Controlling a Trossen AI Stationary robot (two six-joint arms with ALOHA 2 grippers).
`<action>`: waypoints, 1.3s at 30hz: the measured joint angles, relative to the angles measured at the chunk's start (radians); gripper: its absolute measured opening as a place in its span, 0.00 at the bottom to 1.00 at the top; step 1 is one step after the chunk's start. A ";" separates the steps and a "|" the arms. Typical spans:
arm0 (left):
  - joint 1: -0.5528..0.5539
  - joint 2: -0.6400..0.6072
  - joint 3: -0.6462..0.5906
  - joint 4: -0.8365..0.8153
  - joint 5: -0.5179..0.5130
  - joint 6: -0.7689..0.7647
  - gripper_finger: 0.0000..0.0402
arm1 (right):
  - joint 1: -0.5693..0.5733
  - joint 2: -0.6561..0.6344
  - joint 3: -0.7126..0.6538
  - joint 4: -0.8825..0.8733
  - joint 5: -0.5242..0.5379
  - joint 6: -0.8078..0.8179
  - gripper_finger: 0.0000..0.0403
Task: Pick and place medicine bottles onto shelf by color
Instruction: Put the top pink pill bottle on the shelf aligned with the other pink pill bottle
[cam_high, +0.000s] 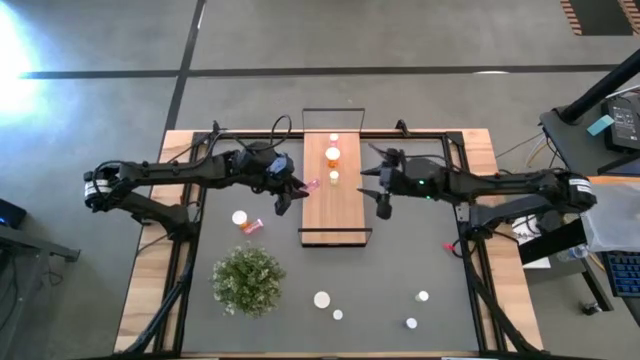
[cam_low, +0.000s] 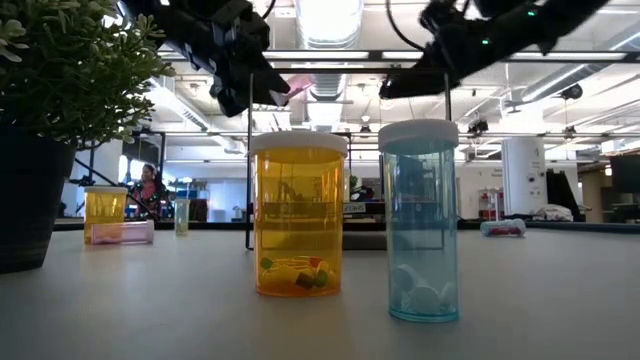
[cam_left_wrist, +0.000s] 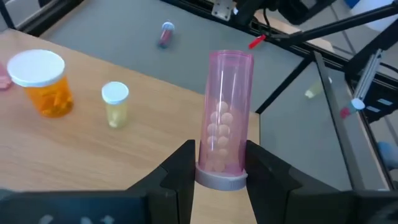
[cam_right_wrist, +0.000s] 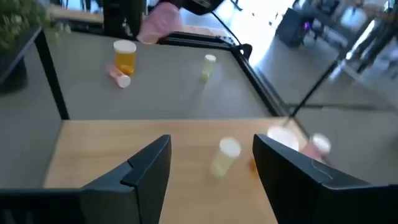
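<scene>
The light-brown shelf (cam_high: 333, 205) lies at the table's middle far side. On its far half stand a pink bottle (cam_high: 334, 137), an orange bottle (cam_high: 332, 155) and a small yellowish bottle (cam_high: 334, 177). My left gripper (cam_high: 299, 187) is at the shelf's left edge, shut on a pink bottle (cam_left_wrist: 227, 118) of pale pills. My right gripper (cam_high: 383, 200) hangs open and empty at the shelf's right edge, its fingers (cam_right_wrist: 149, 165) above the board near the yellowish bottle (cam_right_wrist: 224, 155). My left gripper pinches the pink bottle's grey-white cap end (cam_left_wrist: 221, 179) between its two fingers (cam_left_wrist: 180, 171). The fingers come from the table's left side. The bottle sticks out beyond them toward the shelf (cam_left_wrist: 93, 143), lifted clear above the board's left edge.
On the dark mat left of the shelf, an orange bottle (cam_high: 240, 217) stands and a pink one (cam_high: 253, 226) lies. A green plant (cam_high: 248, 280) is at the near left. Several white-capped bottles (cam_high: 321, 299) stand along the near edge; an orange (cam_low: 297, 215) and a bluish one (cam_low: 420, 225) fill the low view.
</scene>
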 joint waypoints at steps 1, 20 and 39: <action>0.000 0.000 0.000 0.010 0.000 0.013 0.25 | 0.000 0.024 0.022 0.001 -0.001 -0.031 0.54; -0.002 0.031 -0.001 0.051 -0.020 0.309 0.25 | -0.001 0.389 0.427 -0.068 -0.237 -0.140 0.54; -0.002 0.034 -0.002 0.050 -0.022 0.335 0.25 | -0.002 0.521 0.612 -0.261 -0.286 -0.112 0.37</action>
